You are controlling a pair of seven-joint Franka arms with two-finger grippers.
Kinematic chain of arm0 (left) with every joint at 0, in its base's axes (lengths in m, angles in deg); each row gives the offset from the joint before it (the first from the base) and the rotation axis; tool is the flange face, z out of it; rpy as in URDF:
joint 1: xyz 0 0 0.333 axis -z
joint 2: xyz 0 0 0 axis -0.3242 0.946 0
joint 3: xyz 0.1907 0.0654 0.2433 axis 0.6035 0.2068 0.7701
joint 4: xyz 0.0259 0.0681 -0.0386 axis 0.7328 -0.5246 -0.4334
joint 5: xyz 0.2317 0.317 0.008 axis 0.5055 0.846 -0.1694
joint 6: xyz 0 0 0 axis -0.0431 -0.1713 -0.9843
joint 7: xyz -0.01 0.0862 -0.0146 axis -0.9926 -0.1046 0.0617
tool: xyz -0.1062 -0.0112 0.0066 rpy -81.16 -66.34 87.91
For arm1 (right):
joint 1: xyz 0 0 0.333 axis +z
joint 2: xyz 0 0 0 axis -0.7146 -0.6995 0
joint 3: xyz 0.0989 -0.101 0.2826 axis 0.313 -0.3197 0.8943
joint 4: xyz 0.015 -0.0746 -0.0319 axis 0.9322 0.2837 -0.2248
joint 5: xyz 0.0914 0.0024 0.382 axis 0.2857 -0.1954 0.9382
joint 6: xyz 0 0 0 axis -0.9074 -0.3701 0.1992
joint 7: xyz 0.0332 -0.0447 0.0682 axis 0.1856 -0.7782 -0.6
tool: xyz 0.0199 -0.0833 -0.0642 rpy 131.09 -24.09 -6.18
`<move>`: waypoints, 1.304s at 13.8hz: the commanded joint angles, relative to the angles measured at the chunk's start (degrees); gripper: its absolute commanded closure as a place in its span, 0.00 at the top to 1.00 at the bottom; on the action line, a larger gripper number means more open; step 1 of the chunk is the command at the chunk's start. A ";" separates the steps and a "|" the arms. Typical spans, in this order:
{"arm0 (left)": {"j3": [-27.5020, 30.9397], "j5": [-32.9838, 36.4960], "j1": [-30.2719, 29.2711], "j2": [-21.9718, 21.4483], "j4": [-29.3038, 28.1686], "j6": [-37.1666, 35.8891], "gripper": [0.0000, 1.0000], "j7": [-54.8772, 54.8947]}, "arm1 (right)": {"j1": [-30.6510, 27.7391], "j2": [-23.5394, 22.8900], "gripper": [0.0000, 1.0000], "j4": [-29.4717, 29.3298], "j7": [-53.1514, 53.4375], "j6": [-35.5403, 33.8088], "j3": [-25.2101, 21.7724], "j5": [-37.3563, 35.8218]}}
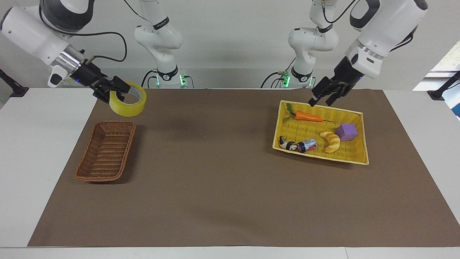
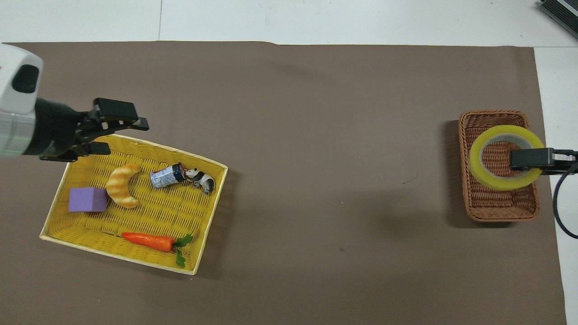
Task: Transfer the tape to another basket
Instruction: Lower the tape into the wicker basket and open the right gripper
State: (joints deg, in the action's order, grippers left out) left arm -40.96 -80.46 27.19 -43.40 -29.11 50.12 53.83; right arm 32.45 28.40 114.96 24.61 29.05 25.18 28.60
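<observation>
Above the small oblong brown wicker basket (image 2: pixel 499 198), the right gripper (image 1: pixel 115 90) holds the wide ring-shaped roll of translucent yellow packing tape (image 1: pixel 128 99) in the air, jaws closed on the roll's wall. From overhead the roll covers the basket's middle; the facing view shows it raised, not yet inside. Carrying looks nearly done; lowering and release remain. The left gripper (image 1: pixel 327 94) is moving with jaws spread over the large yellow woven tray (image 1: pixel 362 144), well apart from the basket on the tabletop (image 1: pixel 215 187). No writing is legible.
</observation>
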 commanded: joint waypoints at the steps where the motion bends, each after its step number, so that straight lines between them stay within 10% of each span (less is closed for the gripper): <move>1: -0.77 6.86 -3.95 -0.63 -0.23 -2.56 1.00 6.03 | -3.61 -7.60 0.00 -0.90 -11.66 5.08 0.85 -1.16; 4: -0.34 16.71 -4.57 -0.81 0.03 -4.06 1.00 16.39 | -8.62 -13.92 0.00 -0.81 -21.07 5.88 0.85 -1.52; 13: -0.42 17.62 -13.28 0.86 5.39 -9.59 1.00 28.56 | -10.84 -20.45 0.00 -1.34 -27.61 10.98 0.85 -1.61; 18: -1.56 22.54 -10.38 6.05 15.24 -16.81 1.00 28.91 | -10.75 -22.12 0.46 -1.60 -27.79 11.95 0.94 -0.91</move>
State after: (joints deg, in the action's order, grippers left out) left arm -42.86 -59.62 15.35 -40.40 -18.83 35.64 83.33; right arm 22.05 6.77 114.52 -2.48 40.74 25.54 28.03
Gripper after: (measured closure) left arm 0.000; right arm 0.731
